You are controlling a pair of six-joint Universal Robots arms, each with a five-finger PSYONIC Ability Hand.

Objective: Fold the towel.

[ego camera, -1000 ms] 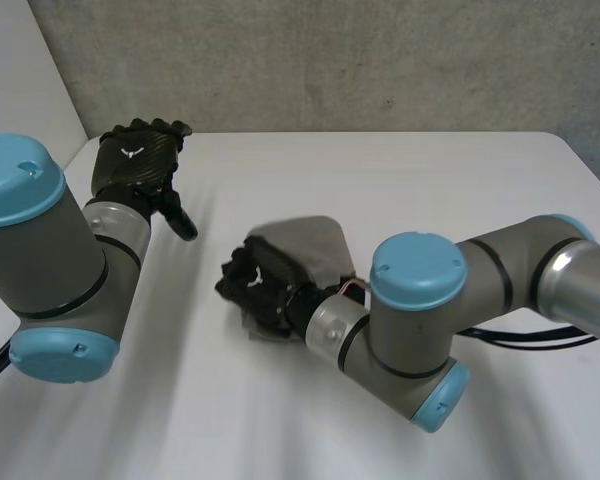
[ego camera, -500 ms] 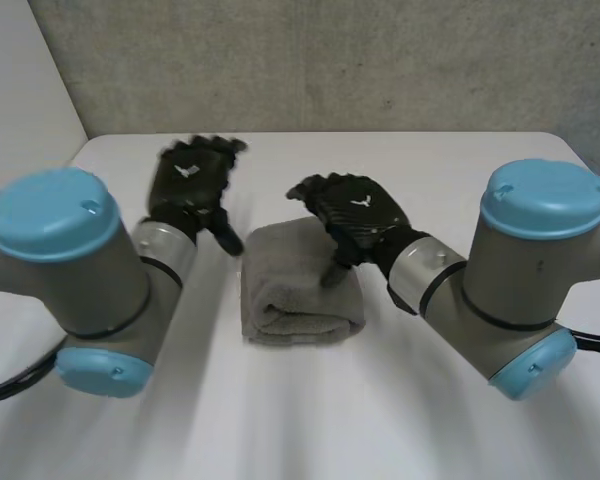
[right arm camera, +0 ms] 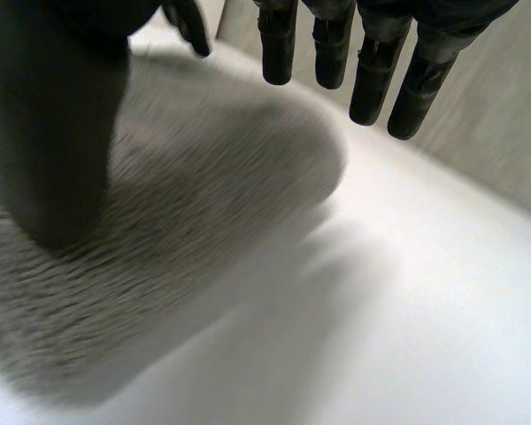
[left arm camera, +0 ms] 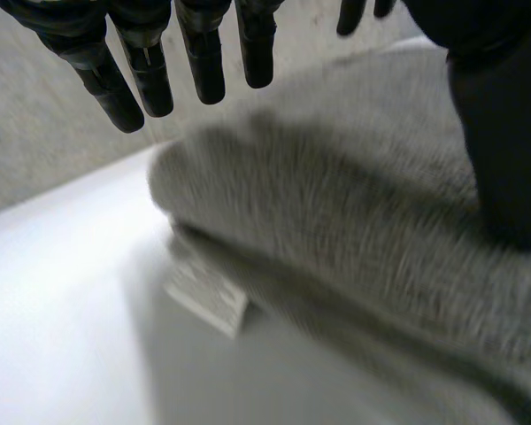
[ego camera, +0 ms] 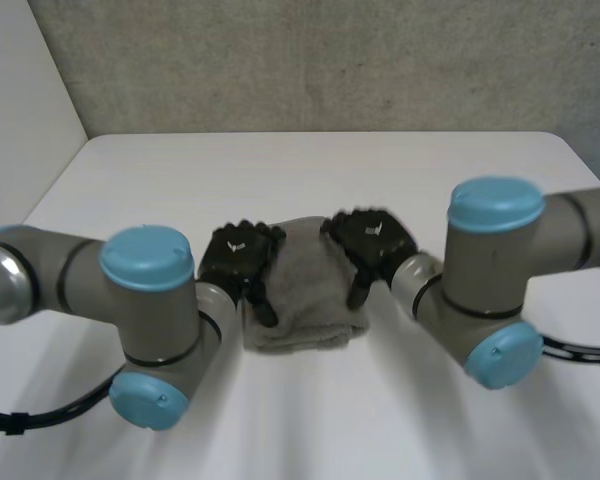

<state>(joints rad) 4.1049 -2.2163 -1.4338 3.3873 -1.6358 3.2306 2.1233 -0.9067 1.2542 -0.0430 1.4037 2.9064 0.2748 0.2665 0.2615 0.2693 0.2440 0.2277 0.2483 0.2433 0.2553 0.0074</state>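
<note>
A grey towel [ego camera: 305,290] lies folded into a thick bundle in the middle of the white table [ego camera: 310,170]. My left hand [ego camera: 238,262] hovers at the towel's left edge, fingers straight and holding nothing. My right hand [ego camera: 372,245] hovers at the towel's right edge, also open. In the left wrist view the towel [left arm camera: 354,239] lies under the straight fingers [left arm camera: 203,62], with a white label [left arm camera: 208,292] sticking out beneath its fold. In the right wrist view the towel [right arm camera: 186,204] sits below the spread fingers [right arm camera: 372,80], which do not touch it.
A grey wall [ego camera: 310,60] stands behind the table's far edge. Both arms [ego camera: 150,320] [ego camera: 490,280] reach inward across the near half of the table, close on either side of the towel.
The right hand let go of the towel and opened. The left hand swung in from further away, and both hands now flank the folded towel. The towel itself still lies folded.
</note>
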